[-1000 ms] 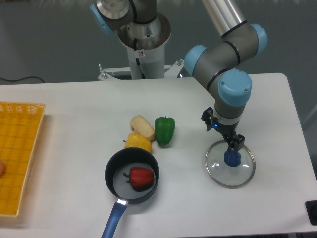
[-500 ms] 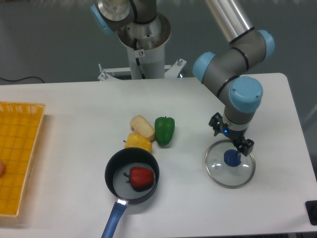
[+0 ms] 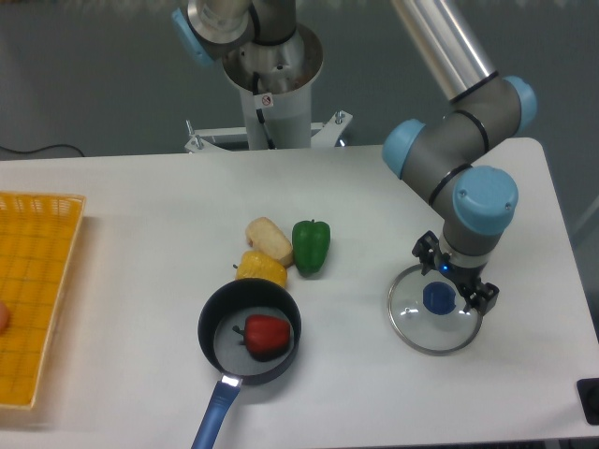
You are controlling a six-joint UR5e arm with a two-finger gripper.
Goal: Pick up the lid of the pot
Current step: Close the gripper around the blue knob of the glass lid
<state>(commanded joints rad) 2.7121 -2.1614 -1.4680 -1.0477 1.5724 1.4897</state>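
My gripper stands open at the back right of the pot lid, its two fingers apart with nothing held between them. Round and see-through with a thin dark rim, the pot lid lies flat on the right side of the table. Its blue knob shows just in front of and slightly left of the gap between the fingers. The right finger overlaps the lid's right edge in this view; how high the fingertips are above it I cannot tell.
A black pan with a blue handle holds a red pepper. Behind it lie a yellow pepper, a tan oblong item and a green pepper. An orange crate stands at the left edge.
The arm has come forward and to the right, bringing my open gripper from the lid's back edge to its back right part. The knob, partly covered before, shows more fully.
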